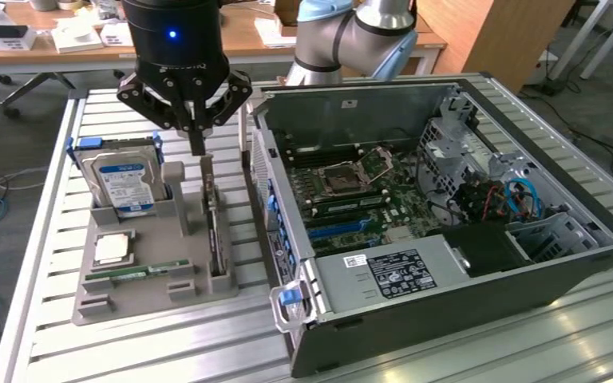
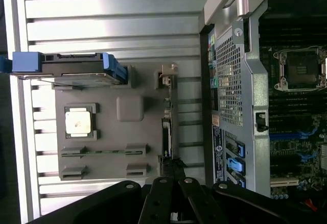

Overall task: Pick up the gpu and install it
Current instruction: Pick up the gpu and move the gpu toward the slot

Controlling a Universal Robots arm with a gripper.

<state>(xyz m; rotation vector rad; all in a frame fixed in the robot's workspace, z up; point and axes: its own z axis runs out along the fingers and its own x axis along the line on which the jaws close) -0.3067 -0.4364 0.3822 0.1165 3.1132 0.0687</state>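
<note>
The gpu [image 1: 214, 227] is a thin dark card standing on edge in a slot along the side of the grey holder tray [image 1: 147, 295] nearest the computer case. It also appears edge-on in the wrist view as the gpu [image 2: 166, 132]. My gripper [image 1: 195, 148] hangs straight down over the card's far end, with its fingers drawn together just above the card's top edge. In the wrist view the card runs in under the closed fingers [image 2: 159, 196]. The card still sits in its slot.
The open computer case [image 1: 445, 199] lies to the exterior view's right of the tray, with the motherboard [image 1: 360, 199] exposed. The tray also holds a silver hard drive [image 1: 121, 185] upright, a CPU [image 1: 112, 249] and a green RAM stick [image 1: 136, 272]. All of it rests on a slatted metal table [image 1: 125, 351].
</note>
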